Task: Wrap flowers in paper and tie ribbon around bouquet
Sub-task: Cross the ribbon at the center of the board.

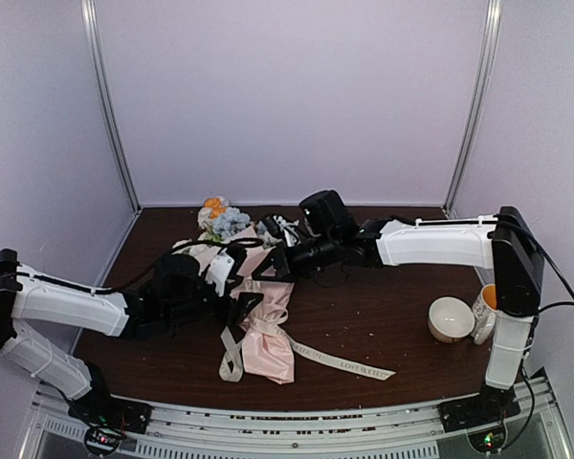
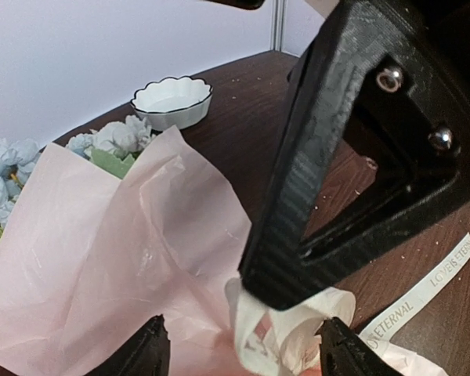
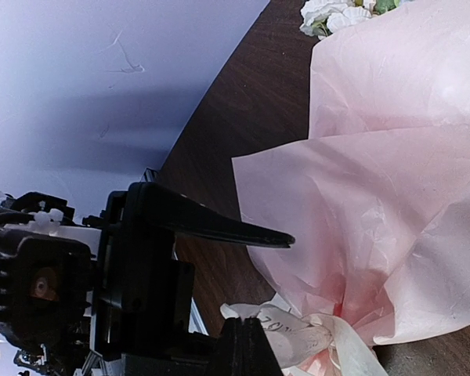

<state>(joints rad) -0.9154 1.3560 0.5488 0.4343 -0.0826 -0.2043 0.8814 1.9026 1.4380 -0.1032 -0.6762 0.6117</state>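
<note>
The bouquet lies on the dark table, its flowers (image 1: 220,218) at the far end and the pale pink paper (image 1: 271,349) cone pointing toward me. The cream ribbon (image 1: 340,361) is cinched round the cone's lower part, with a printed tail trailing right. My right gripper (image 3: 241,319) is shut on a fold of ribbon (image 3: 294,333) at the knot. My left gripper (image 2: 243,348) is open, its fingertips (image 2: 145,351) on either side of the ribbon knot (image 2: 290,333) and the pink paper (image 2: 102,258). The flowers (image 2: 113,145) peek over the paper.
A plain round bowl (image 1: 451,318) and a mug (image 1: 485,311) stand at the right of the table, near the right arm's base. A loose ribbon loop (image 1: 231,361) lies left of the cone's tip. White walls close in the back and sides.
</note>
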